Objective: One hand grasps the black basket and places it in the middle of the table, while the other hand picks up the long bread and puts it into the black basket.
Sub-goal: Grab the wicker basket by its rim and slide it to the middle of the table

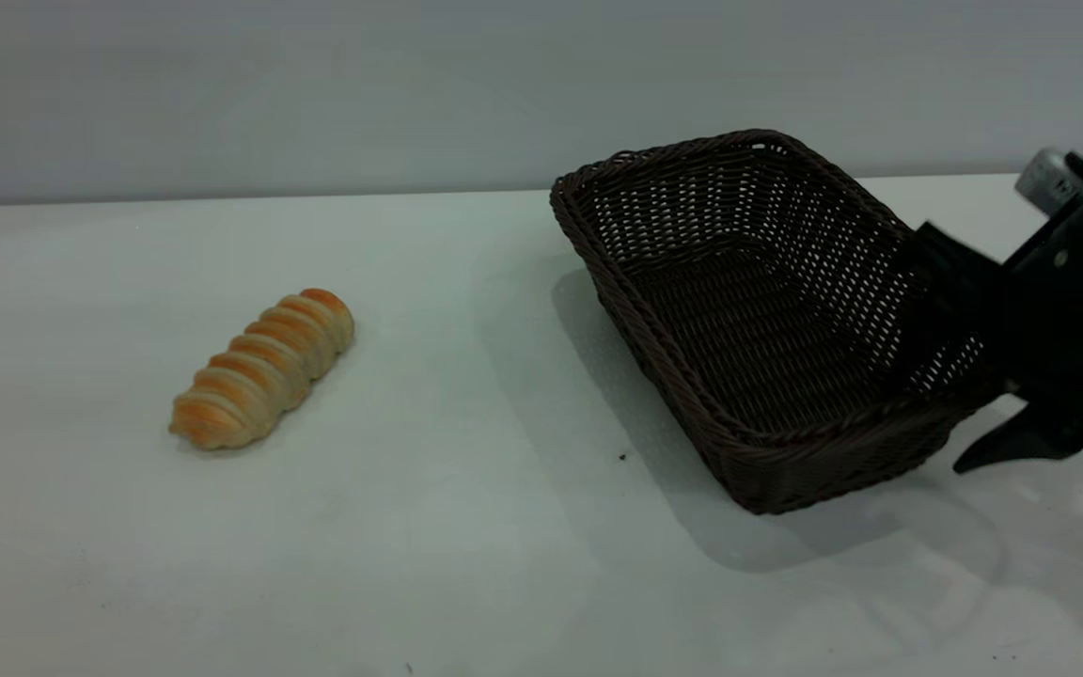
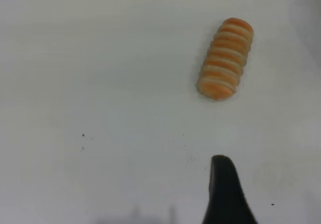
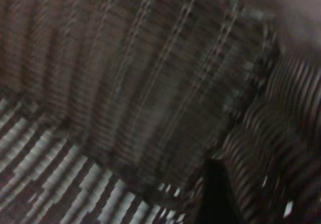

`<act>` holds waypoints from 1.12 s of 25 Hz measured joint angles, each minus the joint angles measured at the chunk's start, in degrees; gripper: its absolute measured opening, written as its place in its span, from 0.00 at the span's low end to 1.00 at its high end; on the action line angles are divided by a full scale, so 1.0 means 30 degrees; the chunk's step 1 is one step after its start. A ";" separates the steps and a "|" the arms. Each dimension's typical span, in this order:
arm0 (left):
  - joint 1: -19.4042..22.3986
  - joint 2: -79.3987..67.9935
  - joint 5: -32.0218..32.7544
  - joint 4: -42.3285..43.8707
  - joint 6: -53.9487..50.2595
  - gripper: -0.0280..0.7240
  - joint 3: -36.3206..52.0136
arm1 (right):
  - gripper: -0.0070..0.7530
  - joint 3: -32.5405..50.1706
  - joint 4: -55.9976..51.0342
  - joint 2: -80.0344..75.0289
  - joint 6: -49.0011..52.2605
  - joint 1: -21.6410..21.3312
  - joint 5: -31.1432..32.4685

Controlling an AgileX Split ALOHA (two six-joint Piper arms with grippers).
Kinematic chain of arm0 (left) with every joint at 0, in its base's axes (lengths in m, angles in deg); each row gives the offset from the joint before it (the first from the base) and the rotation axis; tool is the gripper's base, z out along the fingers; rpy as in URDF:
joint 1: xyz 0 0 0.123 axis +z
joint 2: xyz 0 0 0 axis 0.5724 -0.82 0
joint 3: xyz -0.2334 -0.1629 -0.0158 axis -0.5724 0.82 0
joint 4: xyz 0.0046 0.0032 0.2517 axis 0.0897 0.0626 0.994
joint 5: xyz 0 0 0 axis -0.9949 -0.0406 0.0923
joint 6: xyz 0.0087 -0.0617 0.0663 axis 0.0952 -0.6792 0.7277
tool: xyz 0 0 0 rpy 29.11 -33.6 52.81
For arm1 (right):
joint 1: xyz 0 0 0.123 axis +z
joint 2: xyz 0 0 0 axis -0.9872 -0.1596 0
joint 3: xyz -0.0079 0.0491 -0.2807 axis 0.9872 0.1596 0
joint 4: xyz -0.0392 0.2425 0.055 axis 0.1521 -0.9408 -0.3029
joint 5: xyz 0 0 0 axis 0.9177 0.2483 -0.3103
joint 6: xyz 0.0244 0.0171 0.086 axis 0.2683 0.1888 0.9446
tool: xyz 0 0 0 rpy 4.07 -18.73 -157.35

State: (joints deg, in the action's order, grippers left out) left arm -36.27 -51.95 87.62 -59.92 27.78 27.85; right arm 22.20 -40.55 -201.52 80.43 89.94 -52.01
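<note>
The black basket [image 1: 767,310] is in the right half of the table [image 1: 466,527], set at an angle, with a shadow beneath it. My right gripper [image 1: 974,362] is closing on the basket's right wall, one finger inside and one outside. The right wrist view is filled by the basket's weave [image 3: 150,83], with one dark finger [image 3: 215,194] against it. The long bread [image 1: 264,369] lies at the left on the table, untouched. It also shows in the left wrist view [image 2: 225,58], with my left gripper [image 2: 228,196] hovering above the table some way from it.
A plain grey wall [image 1: 316,85] runs along the table's far edge. A few tiny dark specks [image 1: 622,457] lie on the tabletop. The right arm's dark body [image 1: 1077,282] reaches in from the right edge.
</note>
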 joint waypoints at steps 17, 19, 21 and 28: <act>0.0000 0.0017 0.0761 0.0000 -0.0004 0.68 0.0000 | 0.13 -0.3619 0.2463 0.1784 -0.4928 0.0006 0.2984; 0.0000 0.0017 0.1053 0.0000 -0.0004 0.68 0.0000 | 0.13 -0.4563 0.4016 0.1708 -0.5228 0.0006 0.5117; 0.0000 0.0017 0.1328 0.0000 -0.0004 0.68 0.0000 | 0.13 -0.5308 0.5744 0.1449 -0.5226 0.0040 0.6704; 0.0000 0.0017 0.1423 -0.0018 -0.0004 0.68 0.0000 | 0.13 -0.5963 0.7836 -0.0598 -0.4701 0.0291 0.8050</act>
State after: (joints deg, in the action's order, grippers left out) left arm -36.27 -51.89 91.89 -59.97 27.76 27.85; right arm 4.31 -17.04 -203.32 66.33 90.81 -27.86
